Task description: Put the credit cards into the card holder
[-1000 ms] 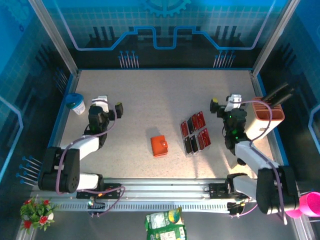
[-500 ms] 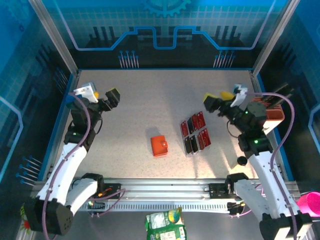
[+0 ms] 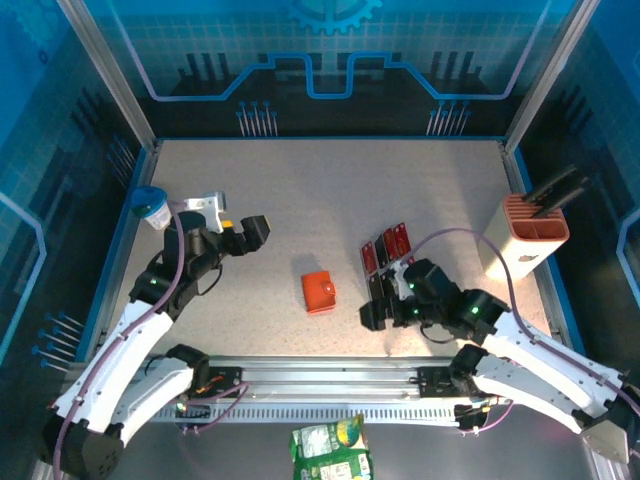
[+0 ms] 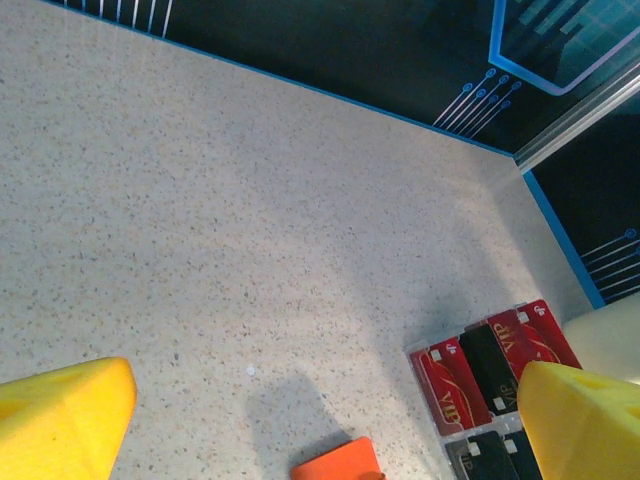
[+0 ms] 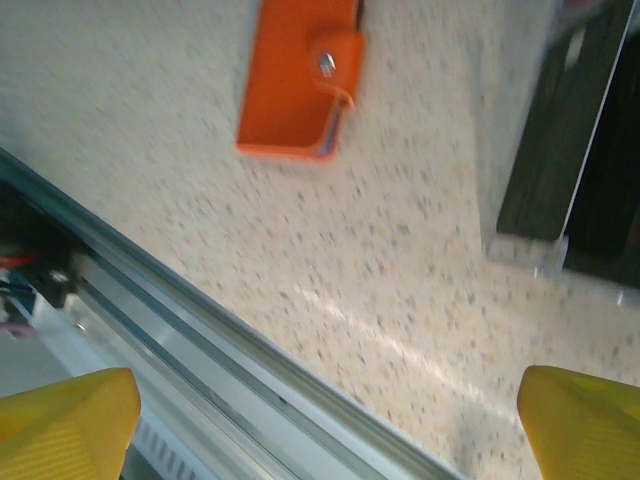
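Nothing loaded yet: right claw (image 3: 385, 298) spread, empty, low over the near credit cards (image 3: 393, 245), card holder (image 3: 320, 292) snapped shut on the tabletop (image 3: 300, 190) just left of them, left claw (image 3: 238, 222) beyond spread, empty; holder needs opening, every card left to load.

Speckled table (image 3: 320, 200): card holder (image 3: 319, 292), credit cards (image 3: 391, 245)
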